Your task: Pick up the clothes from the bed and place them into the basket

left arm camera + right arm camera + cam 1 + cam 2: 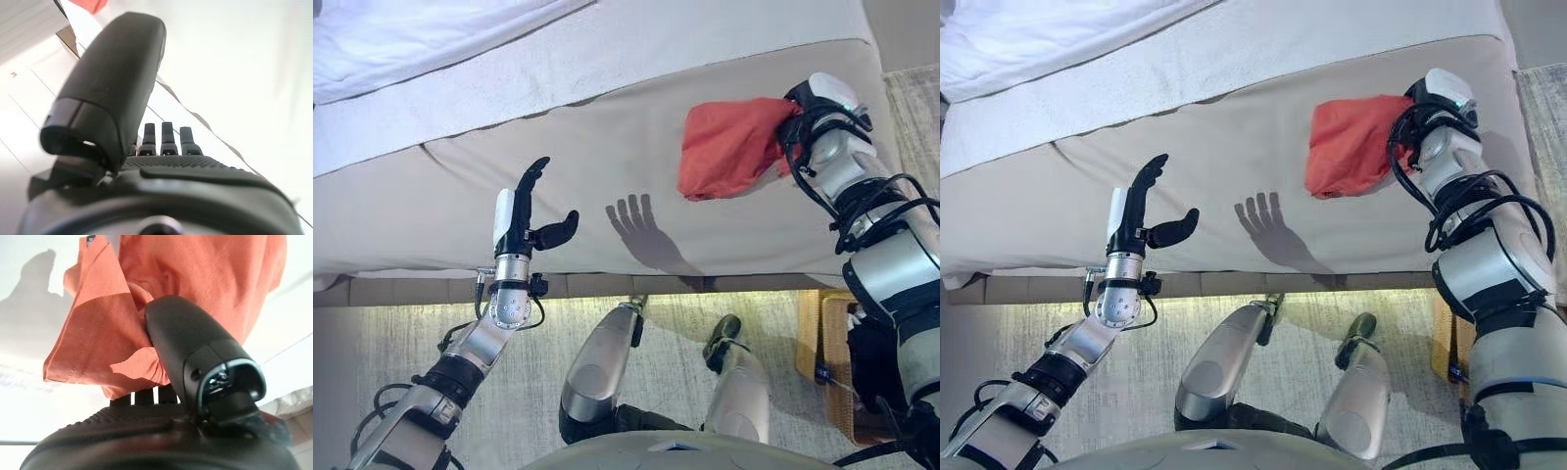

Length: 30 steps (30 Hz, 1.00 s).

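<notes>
While pinched by the right robot hand (195, 362), orange garment (729, 147) above bed (607, 186); left robot hand (524, 220) spread wide.

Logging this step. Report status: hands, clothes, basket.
Right hand shut on the orange cloth, lifted over the bed. Left hand open, empty. Basket on the floor at right, right arm partly blocking it.

Both arms are silver-grey metal segments joined by black collars, with black cables looped along the outside. The left hand (530, 227) is dark, with slim black fingers, a stubby thumb and a white panel on its back. The right hand (1442, 93) has a white cover. Close up, each palm is finely dimpled black rubber; the thumbs are smooth, rounded shells.
</notes>
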Motion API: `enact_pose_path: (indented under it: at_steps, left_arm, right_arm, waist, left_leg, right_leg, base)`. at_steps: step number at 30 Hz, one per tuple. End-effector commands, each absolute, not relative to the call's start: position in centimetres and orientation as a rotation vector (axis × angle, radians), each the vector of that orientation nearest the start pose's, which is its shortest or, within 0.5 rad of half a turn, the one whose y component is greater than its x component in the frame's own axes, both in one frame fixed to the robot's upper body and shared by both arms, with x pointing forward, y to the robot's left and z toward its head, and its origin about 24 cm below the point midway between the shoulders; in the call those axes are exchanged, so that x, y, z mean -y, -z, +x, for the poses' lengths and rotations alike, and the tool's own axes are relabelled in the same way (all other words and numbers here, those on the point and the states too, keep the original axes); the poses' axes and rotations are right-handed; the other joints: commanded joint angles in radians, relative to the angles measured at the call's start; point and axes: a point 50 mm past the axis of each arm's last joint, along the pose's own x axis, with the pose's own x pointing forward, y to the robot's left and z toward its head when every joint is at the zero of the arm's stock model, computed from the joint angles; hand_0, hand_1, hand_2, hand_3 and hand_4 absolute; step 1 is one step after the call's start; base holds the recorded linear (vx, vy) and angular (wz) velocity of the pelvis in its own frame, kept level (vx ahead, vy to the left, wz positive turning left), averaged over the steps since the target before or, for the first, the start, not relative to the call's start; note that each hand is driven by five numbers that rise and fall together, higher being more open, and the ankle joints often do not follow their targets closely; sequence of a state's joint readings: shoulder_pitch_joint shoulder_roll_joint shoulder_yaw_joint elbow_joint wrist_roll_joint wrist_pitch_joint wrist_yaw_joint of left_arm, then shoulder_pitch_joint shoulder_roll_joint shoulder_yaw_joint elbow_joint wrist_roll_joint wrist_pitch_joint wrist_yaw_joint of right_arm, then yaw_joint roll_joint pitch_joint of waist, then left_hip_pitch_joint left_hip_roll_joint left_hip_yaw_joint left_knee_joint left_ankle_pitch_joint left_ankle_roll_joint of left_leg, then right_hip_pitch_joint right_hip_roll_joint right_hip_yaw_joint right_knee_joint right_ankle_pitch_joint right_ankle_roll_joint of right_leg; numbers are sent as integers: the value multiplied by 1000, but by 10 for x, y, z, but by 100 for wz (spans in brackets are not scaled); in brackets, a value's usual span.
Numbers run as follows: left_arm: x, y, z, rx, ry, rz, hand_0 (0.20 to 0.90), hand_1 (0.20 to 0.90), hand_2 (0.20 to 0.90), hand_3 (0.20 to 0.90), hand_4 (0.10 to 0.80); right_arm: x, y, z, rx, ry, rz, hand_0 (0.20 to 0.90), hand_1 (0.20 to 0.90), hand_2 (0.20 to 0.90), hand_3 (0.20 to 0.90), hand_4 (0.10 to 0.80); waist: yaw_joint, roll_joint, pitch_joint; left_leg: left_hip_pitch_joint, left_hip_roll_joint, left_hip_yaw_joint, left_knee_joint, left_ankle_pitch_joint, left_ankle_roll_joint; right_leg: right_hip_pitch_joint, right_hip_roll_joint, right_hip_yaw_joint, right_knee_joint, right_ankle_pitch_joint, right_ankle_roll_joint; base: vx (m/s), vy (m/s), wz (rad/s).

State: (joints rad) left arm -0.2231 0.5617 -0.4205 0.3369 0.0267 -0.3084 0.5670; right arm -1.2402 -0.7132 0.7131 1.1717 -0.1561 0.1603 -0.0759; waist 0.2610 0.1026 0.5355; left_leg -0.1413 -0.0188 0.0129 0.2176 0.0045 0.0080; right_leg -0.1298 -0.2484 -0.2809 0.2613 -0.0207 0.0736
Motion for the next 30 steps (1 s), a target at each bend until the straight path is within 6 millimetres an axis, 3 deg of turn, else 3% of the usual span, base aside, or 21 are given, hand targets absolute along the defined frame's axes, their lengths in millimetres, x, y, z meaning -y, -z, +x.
enact_pose_path:
  at_steps: [1,12,23,30]
  left_arm:
    - [-216,-52,273,256,-190,593,900,900,900,900,800]
    - [-225,-26,264,122,-155,637,900,900,900,900,800]
    - [-216,-33,278,157,-109,637,900,900,900,900,800]
    - [-214,-30,281,135,-85,645,900,900,900,900,800]
  right_arm:
    - [294,-274,398,-4,397,-1231,300,300,300,200,100]
    - [337,-267,373,-19,433,-1122,300,300,300,200,100]
    - [377,-262,343,-35,558,-1022,300,300,300,200,100]
    - [382,-249,333,-26,591,-966,300,300,300,200,100]
  waist:
    - [-30,-90,-205]
    - [-133,-133,-390]
    - [-234,-150,-431]
    - [-294,-158,-432]
  left_leg:
    - [47,48,52,-65,-50,-9]
    - [214,107,137,-254,-9,-50]
    - [258,129,194,-305,-19,-69]
    - [284,134,236,-305,-34,-68]
  right_leg:
    - [89,43,-28,-67,-49,-26]
    - [201,80,30,-258,34,6]
    - [204,111,102,-349,81,21]
    - [191,132,158,-349,85,20]
  base:
    - [171,16,-18]
    - [117,-11,-21]
    - [5,-41,-24]
    - [9,-14,-26]
